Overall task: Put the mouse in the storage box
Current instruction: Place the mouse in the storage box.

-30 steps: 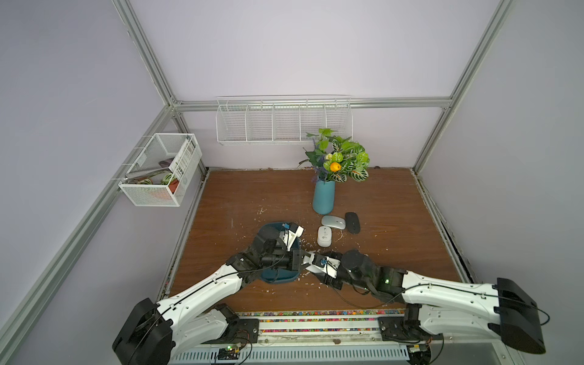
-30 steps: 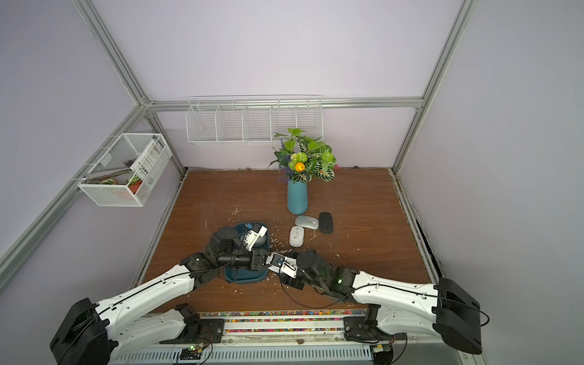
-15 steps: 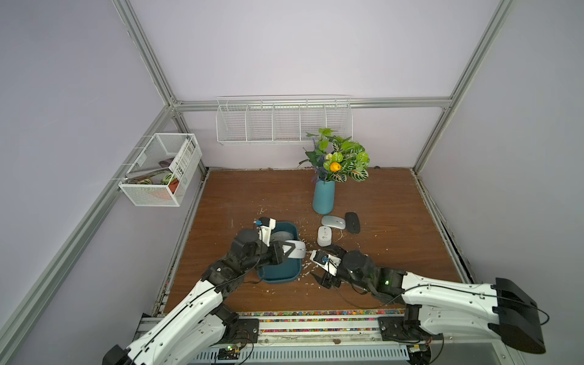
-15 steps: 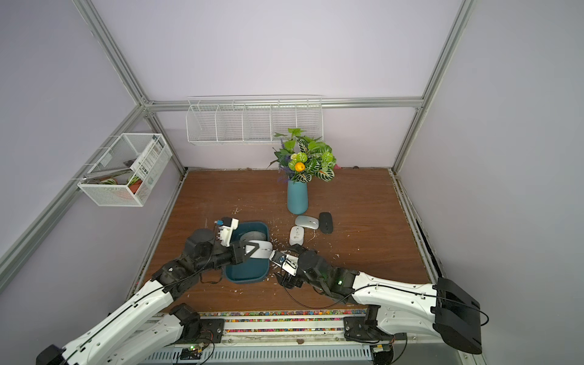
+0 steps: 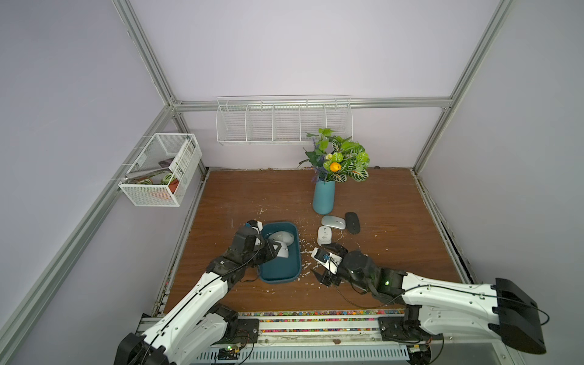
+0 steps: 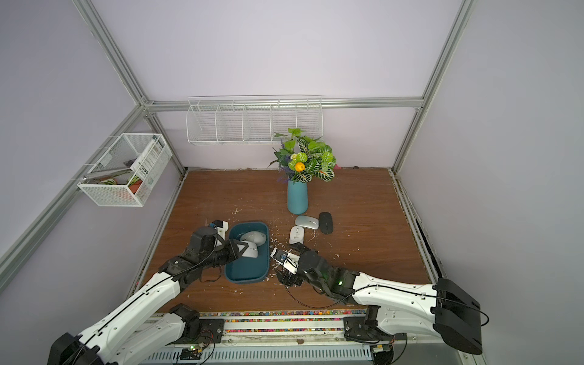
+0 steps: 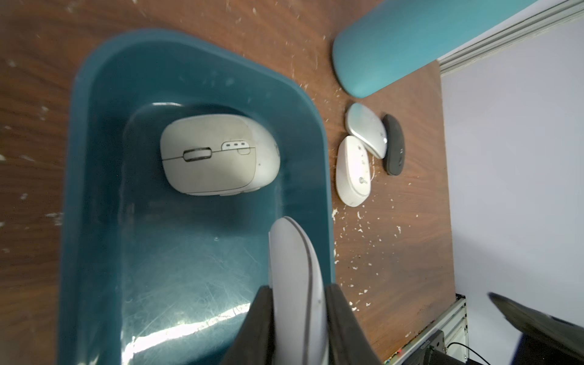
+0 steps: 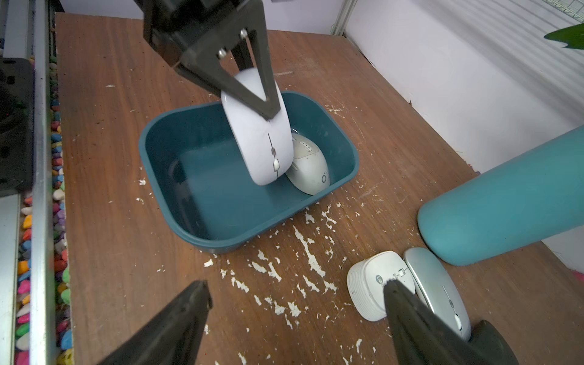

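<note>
Black right fingers [image 8: 404,316] stand wide apart with nothing between them, well above the bare wooden counter [image 8: 126,221]. In both top views they sit at lower centre, just right of the storage box [image 5: 279,275]. One fingertip appears just beside the ribbed white mouse [image 8: 373,284] there without touching it.

Left of them, the left fingers [image 7: 341,316] are clamped narrow on the pale mouse [image 8: 259,142]. One finger lies across its upper shell and the other is pressed to its underside. They grip the rear end, so the wheel end juts out past the fingertips. The pale mouse hangs tilted, wheel end down, inside the outline of the storage box, over the upper half of the box as a top view shows it [image 6: 251,249]. Whether its tip touches anything below cannot be told.

Behind it, a grey-white mouse [image 7: 218,158] lies flat on the box floor at the end toward the top of the frame.

Farther up and to the right on the counter, the ribbed white mouse, a silver mouse [image 5: 333,221] and a black mouse [image 5: 352,222] lie close together. Just above them stands the light-blue vase [image 5: 323,197] with greenery. A long white wire basket [image 5: 284,121] hangs on the back wall in the upper centre.
</note>
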Tool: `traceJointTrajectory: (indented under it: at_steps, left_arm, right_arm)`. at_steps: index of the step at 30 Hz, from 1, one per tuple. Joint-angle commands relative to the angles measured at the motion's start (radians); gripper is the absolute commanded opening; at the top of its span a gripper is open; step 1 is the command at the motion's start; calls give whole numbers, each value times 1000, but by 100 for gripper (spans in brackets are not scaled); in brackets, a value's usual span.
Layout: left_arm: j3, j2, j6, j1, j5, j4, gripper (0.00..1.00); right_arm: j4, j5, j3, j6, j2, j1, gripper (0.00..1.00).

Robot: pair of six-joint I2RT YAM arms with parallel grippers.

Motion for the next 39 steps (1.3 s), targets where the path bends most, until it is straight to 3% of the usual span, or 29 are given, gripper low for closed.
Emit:
traceJointTrajectory:
  at_steps: [1, 4, 9, 19, 27, 31, 39]
  left_arm:
    - [3, 81, 11, 8, 36, 109, 0]
    - [18, 140, 27, 11, 36, 129, 0]
    - [-25, 203, 16, 100, 158, 253, 0]
    - [-18, 294, 28, 107, 212, 271, 0]
    - [21, 315, 52, 108, 139, 174, 55]
    - [58, 300, 56, 107, 39, 63, 66]
    - [101, 255, 75, 108, -66, -34, 73]
  right_arm:
    - [30, 35, -19, 25, -17, 4, 91]
    - [32, 35, -21, 26, -16, 4, 91]
    - [38, 48, -24, 32, -17, 4, 91]
    - [36, 47, -20, 32, -9, 4, 91]
    - [35, 48, -19, 31, -5, 4, 91]
    - [35, 49, -17, 32, -3, 4, 91]
    - [30, 61, -10, 37, 5, 4, 92]
